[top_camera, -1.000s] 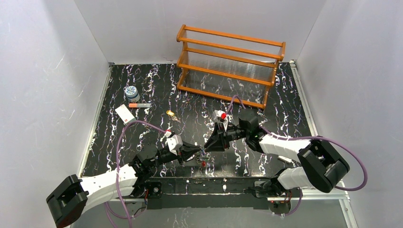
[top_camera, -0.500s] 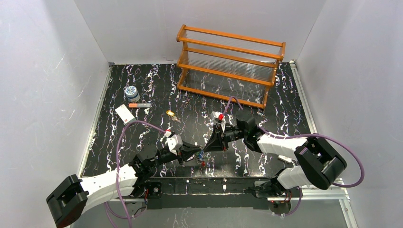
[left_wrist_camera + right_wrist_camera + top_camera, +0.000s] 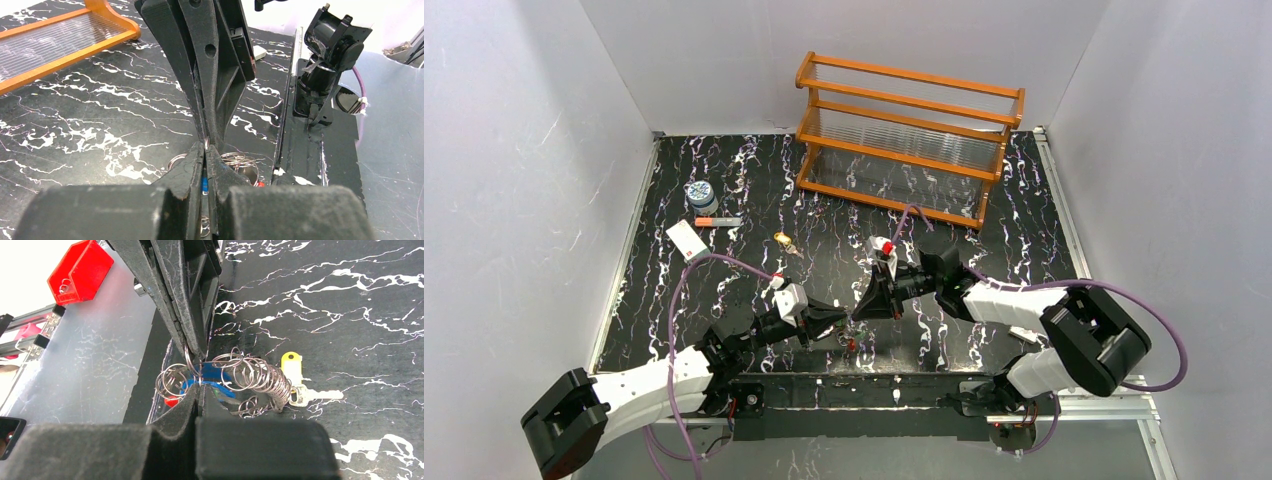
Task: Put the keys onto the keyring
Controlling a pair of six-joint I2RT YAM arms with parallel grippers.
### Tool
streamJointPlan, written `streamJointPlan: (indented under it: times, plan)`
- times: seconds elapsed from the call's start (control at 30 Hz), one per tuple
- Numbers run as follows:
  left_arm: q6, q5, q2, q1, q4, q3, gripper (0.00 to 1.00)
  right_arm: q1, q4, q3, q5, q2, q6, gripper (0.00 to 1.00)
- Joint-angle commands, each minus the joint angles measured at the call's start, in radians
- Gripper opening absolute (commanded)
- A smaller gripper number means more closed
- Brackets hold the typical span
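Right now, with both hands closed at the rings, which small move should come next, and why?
Probably hold the left hand steady and twist the right hand slightly to pry a gap in the keyring: both hands seem shut on the same loop, and the yellow key lies off to the side.

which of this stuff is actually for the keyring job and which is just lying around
For the job:
- keyring
- blue key
- yellow key
- left gripper and right gripper, both shut on the keyring

Just lying about:
- wooden rack
- patterned jar
- orange-tipped stick
- white card
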Motion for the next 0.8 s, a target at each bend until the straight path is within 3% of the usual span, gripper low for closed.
streamJointPlan:
  times: [0.0, 0.77]
  plan:
    - [-0.002, -0.009, -0.028, -0.004, 0.075, 0.003, 0.00, 0.004, -0.008, 0.023, 0.015, 0.017, -0.027, 0.01]
    - [-0.005, 0.037, -0.003, -0.004, 0.104, 0.007, 0.00, 0.046, 0.092, 0.088, 0.043, 0.135, -0.010, 0.01]
